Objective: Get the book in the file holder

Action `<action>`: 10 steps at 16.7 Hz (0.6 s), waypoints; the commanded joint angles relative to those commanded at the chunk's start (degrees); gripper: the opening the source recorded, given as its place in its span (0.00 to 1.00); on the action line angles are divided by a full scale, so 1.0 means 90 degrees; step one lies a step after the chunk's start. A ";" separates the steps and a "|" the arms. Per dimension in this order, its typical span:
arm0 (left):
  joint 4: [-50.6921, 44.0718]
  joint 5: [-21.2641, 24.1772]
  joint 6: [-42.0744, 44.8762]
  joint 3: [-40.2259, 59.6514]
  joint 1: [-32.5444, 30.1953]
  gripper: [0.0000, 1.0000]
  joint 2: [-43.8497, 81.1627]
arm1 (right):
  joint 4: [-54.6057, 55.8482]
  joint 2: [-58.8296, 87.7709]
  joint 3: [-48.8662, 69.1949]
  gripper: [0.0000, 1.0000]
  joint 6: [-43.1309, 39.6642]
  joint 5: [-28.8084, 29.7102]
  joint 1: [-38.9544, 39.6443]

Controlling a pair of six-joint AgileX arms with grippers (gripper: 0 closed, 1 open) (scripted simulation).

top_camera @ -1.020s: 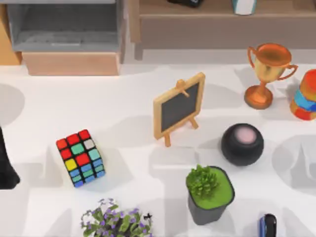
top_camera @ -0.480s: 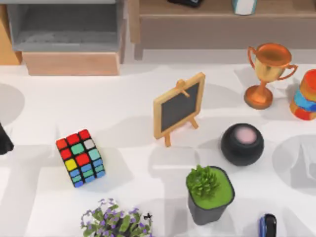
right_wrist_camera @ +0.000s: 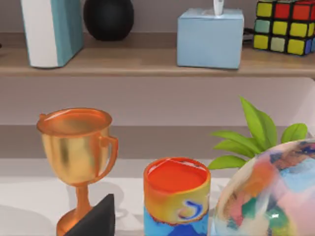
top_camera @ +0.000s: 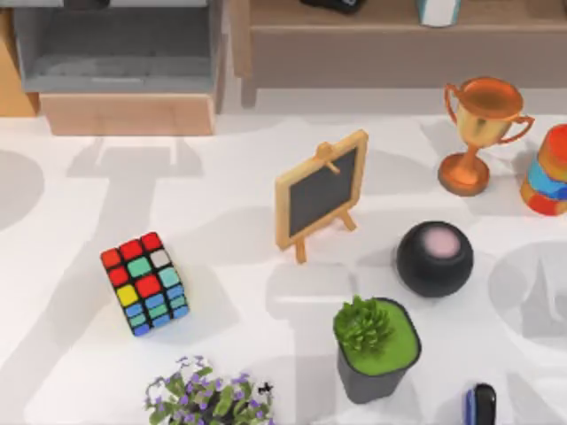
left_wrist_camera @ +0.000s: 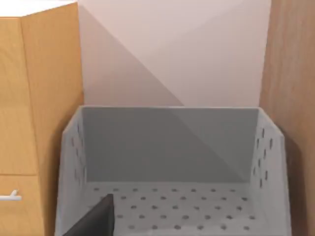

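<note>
The grey file holder (top_camera: 115, 53) stands at the table's back left, and the left wrist view looks straight into its perforated, bare inside (left_wrist_camera: 167, 157). A dark part of my left gripper (left_wrist_camera: 93, 221) shows in front of the holder's near edge. The book (right_wrist_camera: 51, 29), teal-blue with white page edges, stands upright on the brown wooden shelf (right_wrist_camera: 147, 61) at the back right, and its top shows from above (top_camera: 438, 11). A dark part of my right gripper (right_wrist_camera: 96, 219) shows low in front of the gold trophy (right_wrist_camera: 78, 147), well short of the book.
On the table stand a puzzle cube (top_camera: 144, 283), a small chalkboard easel (top_camera: 321, 190), a black ball (top_camera: 434, 258), a potted green plant (top_camera: 376, 345), a flowering plant (top_camera: 208, 398), the trophy (top_camera: 481, 133) and a striped cup (top_camera: 549, 168). A tan wooden block (top_camera: 128, 113) lies under the holder.
The dark part of my left arm at the top view's left edge has slid out of that view. Its shadow now stretches toward the file holder. The objects have not moved.
</note>
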 joint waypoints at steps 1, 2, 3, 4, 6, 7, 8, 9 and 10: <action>0.0088 -0.0233 0.0005 0.0621 -0.0260 1.00 0.0712 | 0.0000 0.0000 0.0000 1.00 0.0000 0.0000 0.0000; 0.0172 -0.0465 0.0008 0.1252 -0.0519 1.00 0.1432 | 0.0000 0.0000 0.0000 1.00 0.0000 0.0000 0.0000; 0.0253 -0.0695 0.0011 0.1889 -0.0774 1.00 0.2158 | 0.0000 0.0000 0.0000 1.00 0.0000 0.0000 0.0000; 0.0331 -0.0921 0.0013 0.2528 -0.1025 1.00 0.2885 | 0.0000 0.0000 0.0000 1.00 0.0000 0.0000 0.0000; 0.0473 -0.1350 0.0015 0.3802 -0.1499 1.00 0.4330 | 0.0000 0.0000 0.0000 1.00 0.0000 0.0000 0.0000; 0.0537 -0.1549 0.0015 0.4425 -0.1718 1.00 0.5036 | 0.0000 0.0000 0.0000 1.00 0.0000 0.0000 0.0000; 0.0596 -0.1737 0.0015 0.5035 -0.1922 1.00 0.5725 | 0.0000 0.0000 0.0000 1.00 0.0000 0.0000 0.0000; 0.0652 -0.1913 0.0013 0.5627 -0.2112 1.00 0.6391 | 0.0000 0.0000 0.0000 1.00 0.0000 0.0000 0.0000; 0.0704 -0.2078 0.0012 0.6198 -0.2286 1.00 0.7029 | 0.0000 0.0000 0.0000 1.00 0.0000 0.0000 0.0000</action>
